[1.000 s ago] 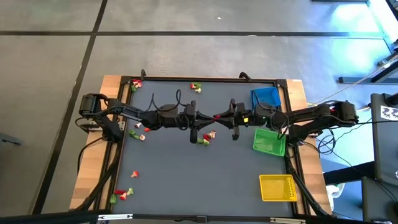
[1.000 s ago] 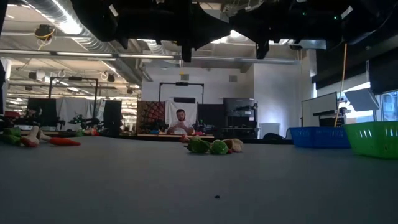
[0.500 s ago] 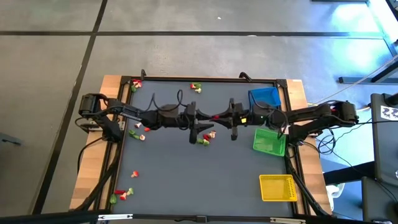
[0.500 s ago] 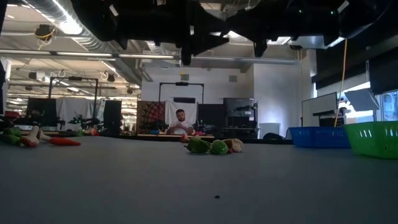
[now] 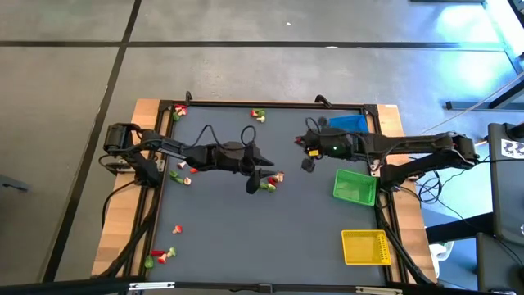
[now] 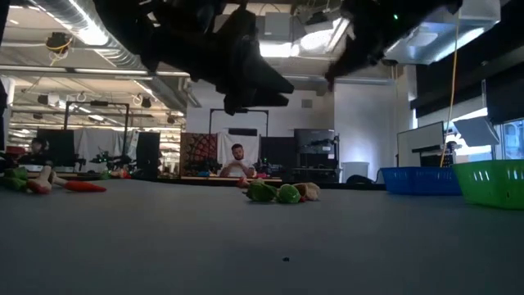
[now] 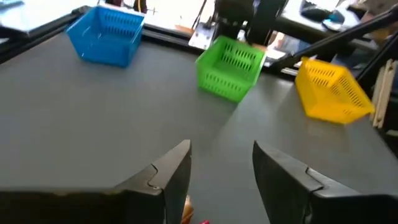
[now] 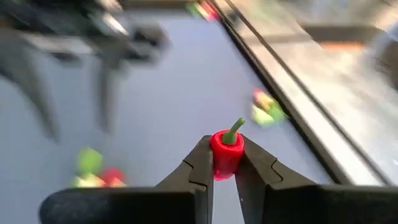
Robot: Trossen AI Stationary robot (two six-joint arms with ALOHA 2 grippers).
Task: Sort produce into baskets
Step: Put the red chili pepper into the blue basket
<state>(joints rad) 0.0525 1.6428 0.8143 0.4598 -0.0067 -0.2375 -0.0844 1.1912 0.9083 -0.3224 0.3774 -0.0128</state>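
We are carrying a small red pepper piece (image 8: 227, 152) with a green stem, pinched between the fingers of the right gripper (image 8: 225, 167), which is held above the bench (image 5: 246, 229) near the blue basket (image 5: 350, 124). The green basket (image 5: 354, 187) is sitting just in front of the blue one, and the yellow basket (image 5: 366, 247) is lying farther toward the front edge. We are judging the step as delivery: moving the pepper over the proper basket and dropping it in.

To do it well, we are wanting the right gripper centred over a basket's interior, low enough that the piece is not bouncing out, before the fingers part. Which basket takes red pieces we cannot tell.

The left gripper (image 7: 221, 168) is hanging with its jaws apart and empty over the middle of the bench, beside a small cluster of produce (image 5: 271, 181). More pieces are lying scattered along the far edge (image 5: 259, 115) and at the left front corner (image 5: 160, 256).
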